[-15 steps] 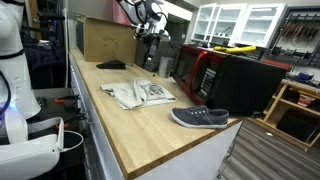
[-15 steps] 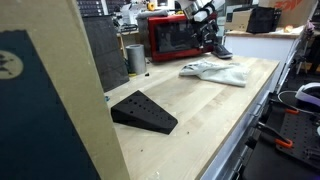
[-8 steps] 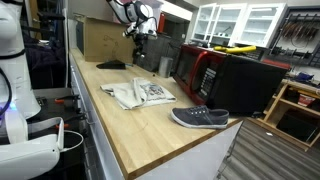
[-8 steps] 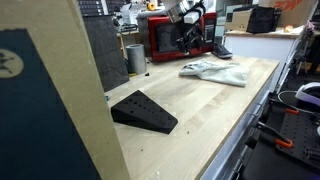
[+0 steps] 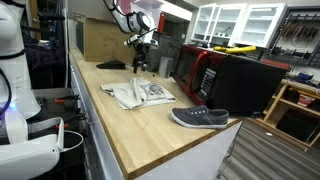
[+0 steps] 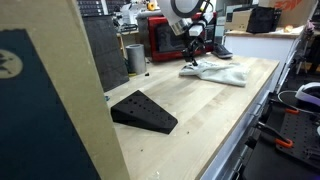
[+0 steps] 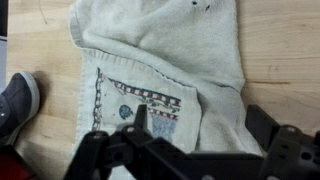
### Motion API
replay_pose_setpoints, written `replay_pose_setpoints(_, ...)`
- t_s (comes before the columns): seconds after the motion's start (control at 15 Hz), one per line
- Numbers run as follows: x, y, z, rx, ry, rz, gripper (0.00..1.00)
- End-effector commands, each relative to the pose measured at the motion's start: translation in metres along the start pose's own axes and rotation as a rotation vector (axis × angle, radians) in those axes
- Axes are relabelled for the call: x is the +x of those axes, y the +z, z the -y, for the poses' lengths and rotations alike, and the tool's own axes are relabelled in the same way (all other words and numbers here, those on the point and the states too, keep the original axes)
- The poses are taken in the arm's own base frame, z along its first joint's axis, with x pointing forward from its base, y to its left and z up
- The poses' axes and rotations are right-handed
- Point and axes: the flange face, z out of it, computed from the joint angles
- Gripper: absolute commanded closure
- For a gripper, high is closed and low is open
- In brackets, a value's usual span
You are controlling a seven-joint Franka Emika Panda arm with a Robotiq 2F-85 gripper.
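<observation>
Exterior view, gripper point(image 5: 140, 62): jaws wide open, holding nothing; it hangs above the cloth point(image 5: 140, 94).
Exterior view, shoe point(image 5: 200, 118): on the bench point(image 5: 150, 138), well apart from the gripper.
Exterior view, room: a workshop; microwave point(image 6: 165, 38) just beyond the gripper, wedge point(image 6: 143, 110) well apart from it.
Wrist view, cloth: directly under the open jaws, folded flat, its printed patch near one jaw.
Handling: probably soft, light and limp; a pinch at a folded edge seems best.
Surface: smooth wood, so the cloth may slide.

The robot's smooth white round arm point(image 5: 122, 12) has dark bands at its joints. Its black metal gripper point(image 7: 197, 130) has two chunky fingers point(image 7: 140, 118). The wrist looks grey, maybe.
</observation>
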Motion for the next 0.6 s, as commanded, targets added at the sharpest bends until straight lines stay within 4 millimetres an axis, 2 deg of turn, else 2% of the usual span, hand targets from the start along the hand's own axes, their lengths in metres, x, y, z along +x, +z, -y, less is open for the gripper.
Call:
replay_pose_setpoints(0.0,0.0,-0.001,0.0,0.0,0.001,-0.001,0.0)
replay_pose_setpoints(0.13,-0.009,-0.01,0.015,0.01,-0.013,0.008,0.0)
replay_pose_setpoints(0.33,-0.007,-0.011,0.029,0.018,0.011,0.006,0.0)
replay_pose_setpoints(0.53,0.002,-0.008,0.024,0.045,0.043,0.03,0.0)
